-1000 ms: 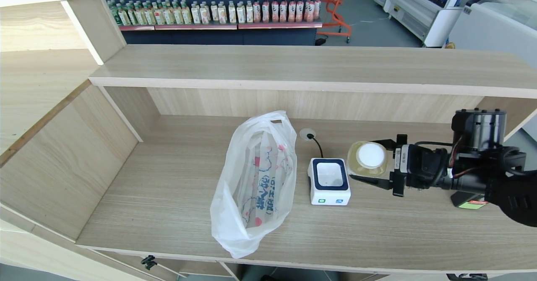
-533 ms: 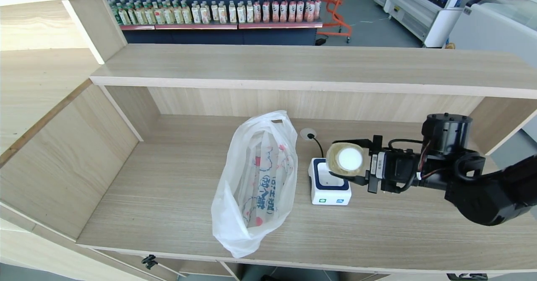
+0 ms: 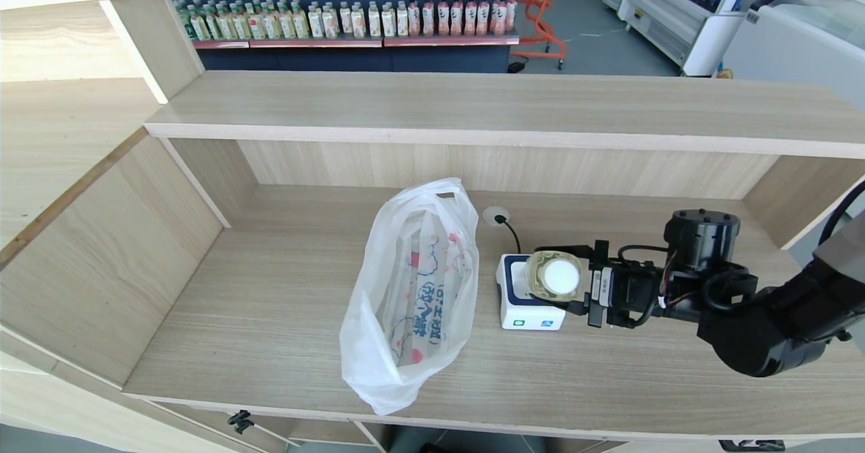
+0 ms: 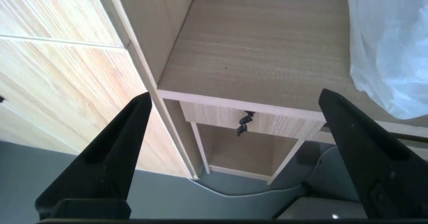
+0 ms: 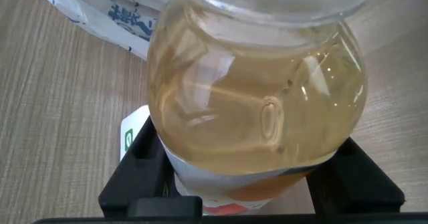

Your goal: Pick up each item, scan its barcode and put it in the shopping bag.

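Your right gripper (image 3: 550,276) is clamped on a clear bottle of amber liquid (image 3: 561,277), one finger on each side of its body, white cap facing up toward the head camera. The bottle hangs directly over the barcode scanner (image 3: 513,297) and covers most of its window, so by my reading you are in the scan step for this item. From the right wrist view the bottle's labelled lower end (image 5: 227,184) points down at the scanner, but you can't see the barcode itself, so whether it faces the window is unclear.

The shopping bag (image 3: 405,297) lies just beside the scanner on its left, mouth open upward toward the head camera and nothing visible inside. Once the code reads, the next move calls for carrying the bottle across to that mouth — low enough to enter, and clear of the scanner's cable (image 3: 511,235).

Your left gripper (image 4: 235,97) has its fingers spread wide on nothing, off the counter's near-left corner.
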Available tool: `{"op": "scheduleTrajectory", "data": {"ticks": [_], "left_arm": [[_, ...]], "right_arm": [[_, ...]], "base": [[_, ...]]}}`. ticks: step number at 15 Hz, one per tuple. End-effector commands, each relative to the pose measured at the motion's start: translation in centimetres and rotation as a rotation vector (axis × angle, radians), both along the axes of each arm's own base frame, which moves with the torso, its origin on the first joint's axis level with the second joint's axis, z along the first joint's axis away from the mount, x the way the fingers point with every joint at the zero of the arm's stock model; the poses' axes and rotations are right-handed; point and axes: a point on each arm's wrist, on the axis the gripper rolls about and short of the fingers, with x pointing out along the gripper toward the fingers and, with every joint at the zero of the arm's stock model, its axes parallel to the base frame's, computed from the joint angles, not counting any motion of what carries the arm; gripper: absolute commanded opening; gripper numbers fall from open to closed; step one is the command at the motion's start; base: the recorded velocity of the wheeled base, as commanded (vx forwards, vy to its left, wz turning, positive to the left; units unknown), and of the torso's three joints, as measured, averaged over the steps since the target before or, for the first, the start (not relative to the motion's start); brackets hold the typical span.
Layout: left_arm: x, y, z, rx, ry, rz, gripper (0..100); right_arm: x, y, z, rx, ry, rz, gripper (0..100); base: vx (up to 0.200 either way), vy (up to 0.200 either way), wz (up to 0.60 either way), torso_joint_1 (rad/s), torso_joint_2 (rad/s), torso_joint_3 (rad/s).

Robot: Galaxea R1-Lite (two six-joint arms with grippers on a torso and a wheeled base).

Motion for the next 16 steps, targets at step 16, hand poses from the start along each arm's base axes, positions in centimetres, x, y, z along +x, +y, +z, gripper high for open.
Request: {"op": "scheduleTrajectory", "data": {"ticks": [16], "left_arm": [[0.0, 0.0, 0.0, 0.0, 0.0, 0.002, 100]], "right_arm": [[-3.3, 0.7, 8.9, 0.628, 0.657, -0.326, 0]], "base": [[0.0, 0.0, 0.0, 0.0, 0.0, 0.0]]}}
